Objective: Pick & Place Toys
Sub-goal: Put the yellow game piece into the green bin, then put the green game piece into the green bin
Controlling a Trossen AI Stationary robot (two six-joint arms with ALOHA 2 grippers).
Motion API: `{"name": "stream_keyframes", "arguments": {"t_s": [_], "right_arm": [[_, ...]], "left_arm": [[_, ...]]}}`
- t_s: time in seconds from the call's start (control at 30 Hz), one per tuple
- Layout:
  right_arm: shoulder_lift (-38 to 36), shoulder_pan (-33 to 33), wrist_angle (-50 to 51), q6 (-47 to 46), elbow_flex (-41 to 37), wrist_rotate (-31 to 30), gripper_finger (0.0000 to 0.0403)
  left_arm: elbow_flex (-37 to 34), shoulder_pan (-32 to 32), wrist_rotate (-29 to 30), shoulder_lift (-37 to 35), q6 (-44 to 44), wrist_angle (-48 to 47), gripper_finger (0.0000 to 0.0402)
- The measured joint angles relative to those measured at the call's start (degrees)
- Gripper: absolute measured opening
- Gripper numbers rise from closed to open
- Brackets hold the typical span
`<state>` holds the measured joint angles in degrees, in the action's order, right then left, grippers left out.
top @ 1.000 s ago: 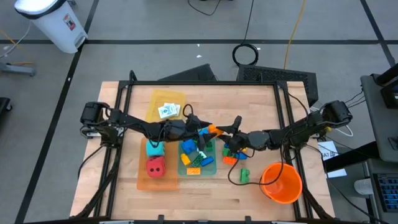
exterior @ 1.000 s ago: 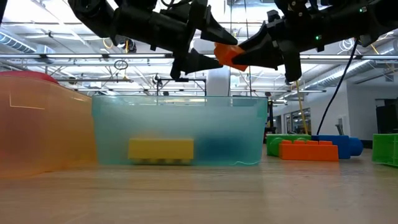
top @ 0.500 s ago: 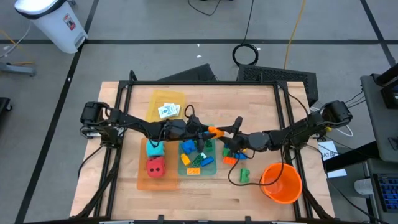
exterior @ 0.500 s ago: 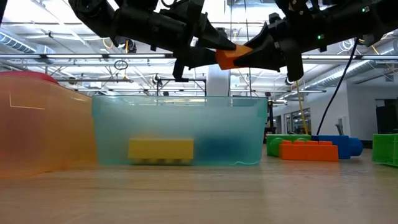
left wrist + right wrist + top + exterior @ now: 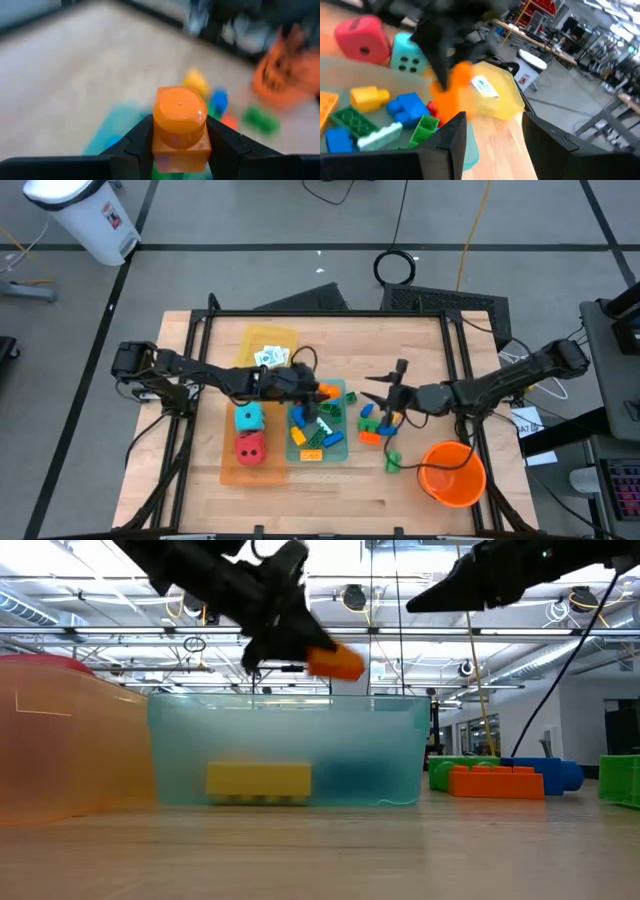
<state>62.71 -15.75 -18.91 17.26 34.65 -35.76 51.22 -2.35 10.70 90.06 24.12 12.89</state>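
Left fingers (image 5: 177,145): closed on one orange brick (image 5: 179,127), one finger pressing each of its sides; the gripper (image 5: 318,393) sits at the centre of the high view, above the teal tray (image 5: 340,450).
Orange brick: held in the air over the teal tray's rim in the low view (image 5: 335,662), touching nothing below.
Right fingers (image 5: 545,137): parted, nothing between them; the right gripper (image 5: 380,392) is right of centre in the high view, apart from the left one.
Dice: two, one teal die (image 5: 249,418) above one red die (image 5: 251,448), both in the orange tray (image 5: 228,473) left of centre.
Cards: small white picture cards (image 5: 269,358) on the yellow tray (image 5: 252,337), upper left of centre; their number cannot be told.
Bricks in teal tray: several in blue, green, yellow and orange (image 5: 311,438); an exact count cannot be told.
Bricks on bench (image 5: 330,510): a small cluster just right of the tray (image 5: 371,423), blue, green and orange, plus one green brick (image 5: 392,464) lower right.
Bucket: one orange bucket (image 5: 452,473), lower right, near the green brick.
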Motion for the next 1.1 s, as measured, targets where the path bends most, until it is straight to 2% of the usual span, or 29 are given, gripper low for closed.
{"name": "stream_keyframes", "arguments": {"t_s": [0.2,0.37,0.5,0.67,0.73,0.9,1.1], "right_arm": [[-2.8,4.9,5.8,-8.2,0.0,1.4,0.0162],[-2.1,10.3,6.2,-13.5,-1.2,8.3,0.0163],[-0.3,15.8,8.1,-17.7,-1.6,18.1,0.0160],[4.5,21.5,9.0,-20.8,-1.7,31.1,0.0169],[7.3,22.4,8.0,-19.0,-1.7,33.9,0.0180],[14.9,22.5,2.3,-15.1,-1.6,34.6,0.0229],[22.7,22.9,-1.9,-12.8,-1.6,37.2,0.0286]], "left_arm": [[-0.1,-0.3,-11.7,0.1,2.5,-13.5,0.0138],[-0.2,-1.3,-12.7,0.8,3.7,-21.3,0.0137],[0.0,-2.6,-12.7,0.7,4.7,-22.8,0.0143],[0.0,-4.7,-11.8,0.7,2.9,-21.1,0.0213],[0.0,-5.0,-11.6,0.7,2.8,-18.6,0.0241],[0.0,-5.1,-11.3,0.7,-0.4,-14.8,0.0291],[0.0,-5.1,-11.0,0.7,-2.0,-13.8,0.0321]]}}
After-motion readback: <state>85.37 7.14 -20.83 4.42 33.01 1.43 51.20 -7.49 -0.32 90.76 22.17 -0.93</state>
